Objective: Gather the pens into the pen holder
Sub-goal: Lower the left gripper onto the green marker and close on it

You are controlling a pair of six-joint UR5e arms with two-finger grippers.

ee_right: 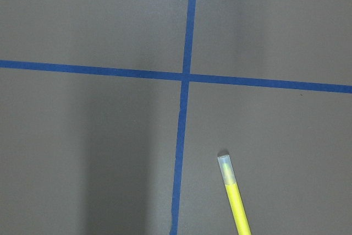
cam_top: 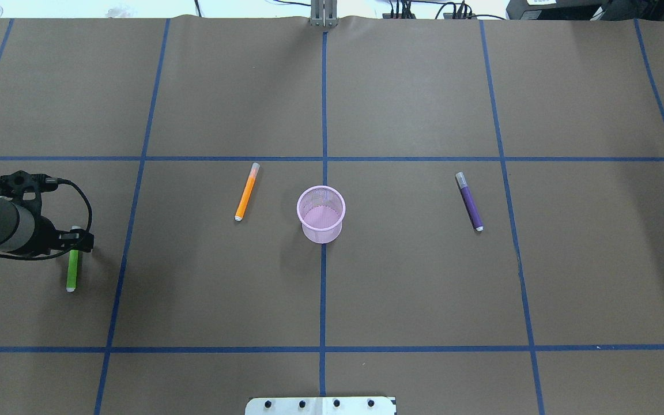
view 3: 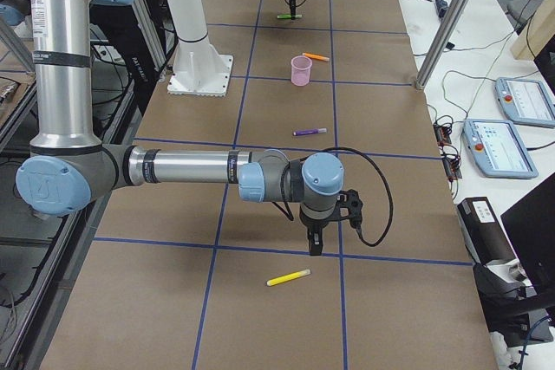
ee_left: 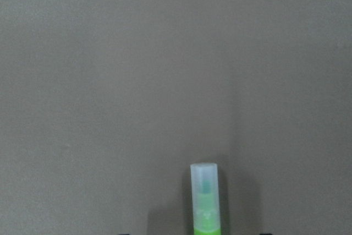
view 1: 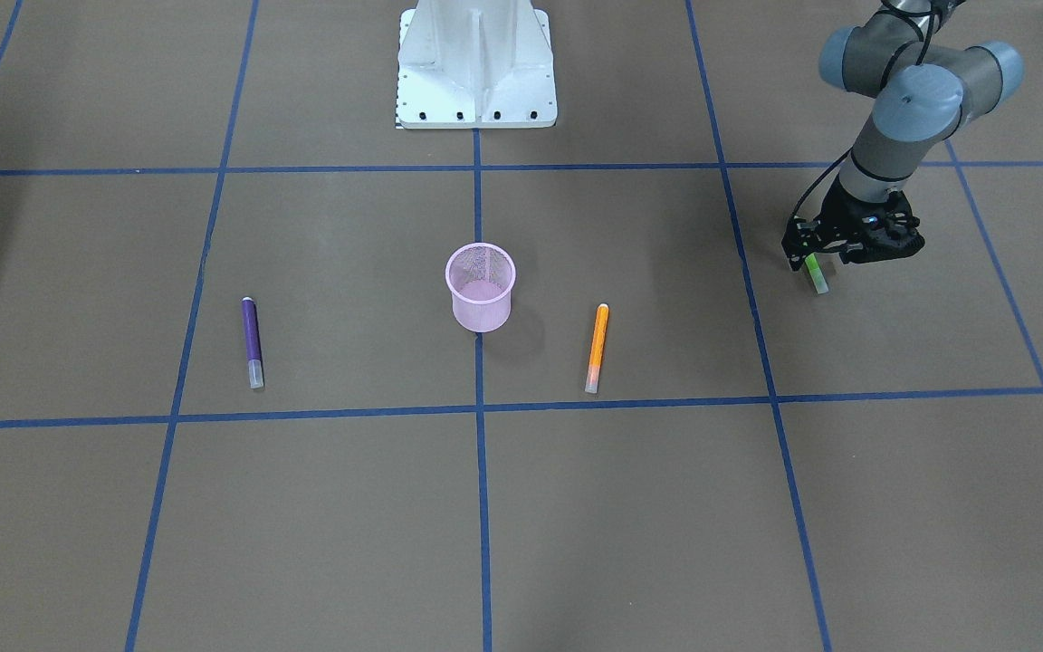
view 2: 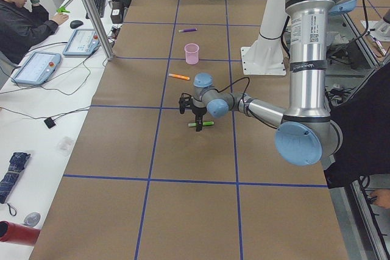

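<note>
Green pen [cam_top: 71, 271] is seen at overhead frame's left edge, long axis running top to bottom; cap end is straddled by left pincer [cam_top: 75, 241], judged released.

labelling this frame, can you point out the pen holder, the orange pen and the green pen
pen holder [cam_top: 321, 232], overhead exterior view, near mesh wall.
orange pen [cam_top: 245, 191], overhead exterior view, middle of barrel.
green pen [cam_top: 72, 270], overhead exterior view, visible green barrel.
</note>
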